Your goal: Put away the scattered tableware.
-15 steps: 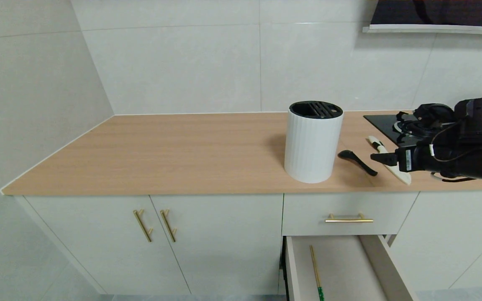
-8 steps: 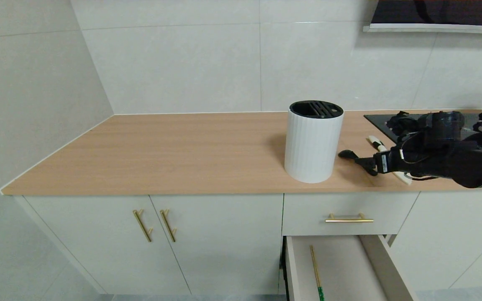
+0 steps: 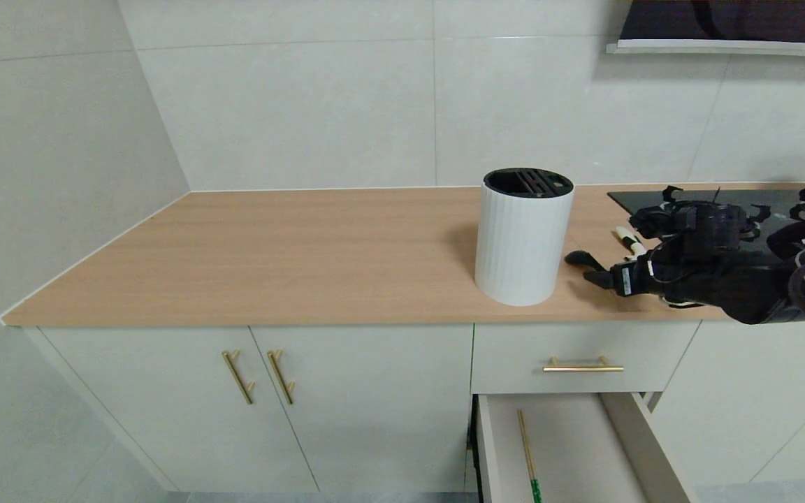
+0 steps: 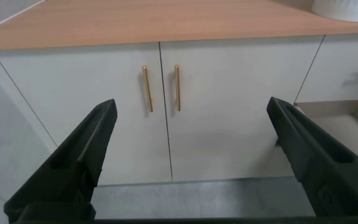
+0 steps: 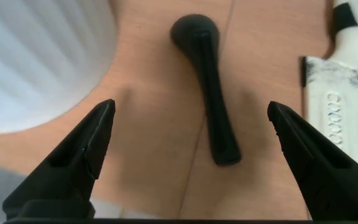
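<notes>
Chopsticks (image 3: 528, 454) lie in the open drawer (image 3: 629, 433) under the countertop (image 3: 305, 258). Left gripper (image 4: 190, 109) is spread wide, low, facing the cabinet doors (image 4: 160, 118). Right gripper (image 5: 191, 112) is spread wide over the black utensil (image 5: 207, 87) lying on the counter, not touching it. White knife (image 5: 337, 81) lies just beside the utensil, white holder (image 3: 523, 237) stands on its other side, cooktop (image 3: 654, 199) sits behind.

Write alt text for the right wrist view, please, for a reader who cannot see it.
The right gripper hangs open over a black spoon lying on a wooden counter, a finger on each side. A white ribbed holder stands to one side of the spoon, a white knife lies on the other.
</notes>
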Robot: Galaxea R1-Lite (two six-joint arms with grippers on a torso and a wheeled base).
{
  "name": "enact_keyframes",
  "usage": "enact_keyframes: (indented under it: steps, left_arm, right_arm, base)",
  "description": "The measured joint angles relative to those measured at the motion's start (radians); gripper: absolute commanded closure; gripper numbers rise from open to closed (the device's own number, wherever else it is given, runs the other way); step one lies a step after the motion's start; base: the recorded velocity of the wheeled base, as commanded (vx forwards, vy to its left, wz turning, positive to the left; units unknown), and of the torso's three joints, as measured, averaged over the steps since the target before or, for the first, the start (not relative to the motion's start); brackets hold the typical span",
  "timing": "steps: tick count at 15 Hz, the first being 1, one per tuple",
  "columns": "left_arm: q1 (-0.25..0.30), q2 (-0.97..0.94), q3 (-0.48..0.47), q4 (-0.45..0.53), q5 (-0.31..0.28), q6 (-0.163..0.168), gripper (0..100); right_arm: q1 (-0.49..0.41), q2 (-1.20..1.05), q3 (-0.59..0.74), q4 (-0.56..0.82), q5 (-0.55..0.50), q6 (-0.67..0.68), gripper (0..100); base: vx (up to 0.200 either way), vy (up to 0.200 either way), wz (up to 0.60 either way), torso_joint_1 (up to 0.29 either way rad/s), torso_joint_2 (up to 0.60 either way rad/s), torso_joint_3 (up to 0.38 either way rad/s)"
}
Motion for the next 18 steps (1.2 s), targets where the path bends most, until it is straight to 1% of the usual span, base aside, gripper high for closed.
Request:
enact_keyframes:
  steps: [4,16,17,18]
  left_arm:
    - [0.001,0.0,0.0,0.0,0.0,0.0,0]
    - [0.0,0.0,0.0,0.0,0.001,0.0,0]
    - [0.0,0.0,0.0,0.0,0.001,0.0,0]
    - [0.0,0.0,0.0,0.0,0.0,0.0,0]
  right_arm:
    - [0.001,0.036,-0.023,-0.01,-0.076,-0.01,0]
    - [0.0,0.084,-0.047,-0.013,-0.091,-0.014,0]
    - [-0.001,0.087,-0.05,-0.013,-0.093,-0.014,100]
    - [-0.001,0.089,-0.052,-0.013,-0.093,-0.014,100]
  base:
    - [0.0,0.0,0.0,0.0,0.0,0.0]
    - [0.0,0.0,0.0,0.0,0.0,0.0]
    - [0.0,0.0,0.0,0.0,0.0,0.0]
    - [0.0,0.0,0.0,0.0,0.0,0.0]
